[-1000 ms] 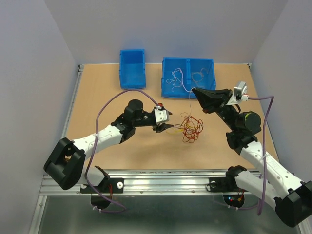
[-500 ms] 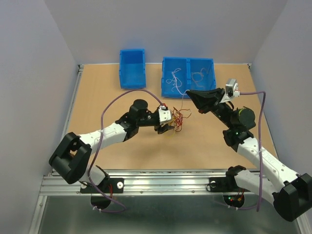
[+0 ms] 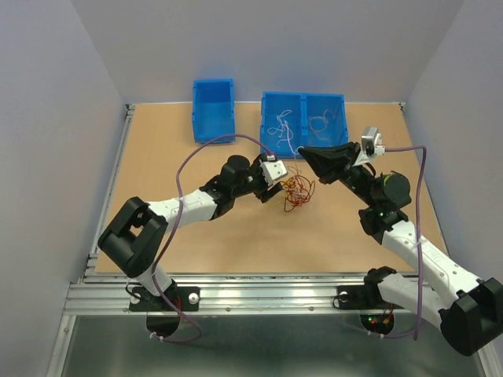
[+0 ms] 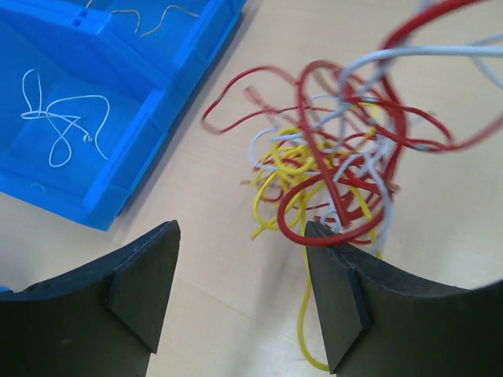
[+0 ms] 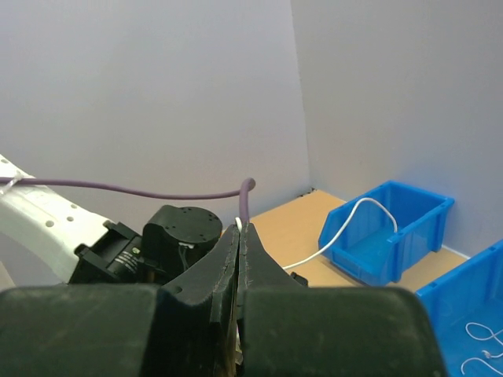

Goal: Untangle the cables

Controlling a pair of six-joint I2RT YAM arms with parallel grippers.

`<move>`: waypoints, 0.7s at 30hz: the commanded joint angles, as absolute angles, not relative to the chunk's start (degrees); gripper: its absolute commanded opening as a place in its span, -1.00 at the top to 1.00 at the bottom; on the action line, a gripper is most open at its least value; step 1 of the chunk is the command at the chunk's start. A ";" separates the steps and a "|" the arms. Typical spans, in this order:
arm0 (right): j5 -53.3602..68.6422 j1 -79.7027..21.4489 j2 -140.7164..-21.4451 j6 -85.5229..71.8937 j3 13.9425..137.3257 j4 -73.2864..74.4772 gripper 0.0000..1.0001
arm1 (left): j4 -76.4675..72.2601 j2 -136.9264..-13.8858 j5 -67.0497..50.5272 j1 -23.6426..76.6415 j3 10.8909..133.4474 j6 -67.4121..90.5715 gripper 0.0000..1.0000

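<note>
The cables [image 3: 297, 191] are a clump of red, yellow and white wires hanging above the table just in front of the divided blue bin. In the left wrist view the clump [image 4: 338, 173] lies right of centre, and a red loop rests against my right fingertip [image 4: 322, 236]. My left gripper [image 3: 279, 191] [image 4: 240, 236] is open, with bare table between its jaws. My right gripper [image 3: 304, 151] [image 5: 240, 228] is raised above the clump and shut on a thin white wire [image 5: 362, 199] that arcs away from its tip.
A small blue bin [image 3: 213, 110] stands at the back left. A divided blue bin [image 3: 302, 145] [image 4: 118, 196] beside it holds loose white wires. The thick purple arm cable [image 5: 157, 191] runs across the right wrist view.
My left arm has reached farther toward the bins, and the clump has shifted left and back with it. My right gripper moved left a little, then held still.
</note>
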State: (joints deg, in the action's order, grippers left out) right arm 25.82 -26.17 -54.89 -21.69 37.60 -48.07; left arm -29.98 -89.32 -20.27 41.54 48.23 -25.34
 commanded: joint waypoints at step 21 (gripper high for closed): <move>21.71 -25.84 -49.57 -23.11 36.91 -53.17 0.99 | -20.50 -79.54 -42.62 44.47 45.00 -39.98 -0.64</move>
State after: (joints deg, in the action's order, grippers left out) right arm 22.90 -26.17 -50.22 -22.37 37.56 -49.06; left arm -25.82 -81.38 -36.53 42.59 44.29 -34.65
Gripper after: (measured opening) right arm 0.013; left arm 0.819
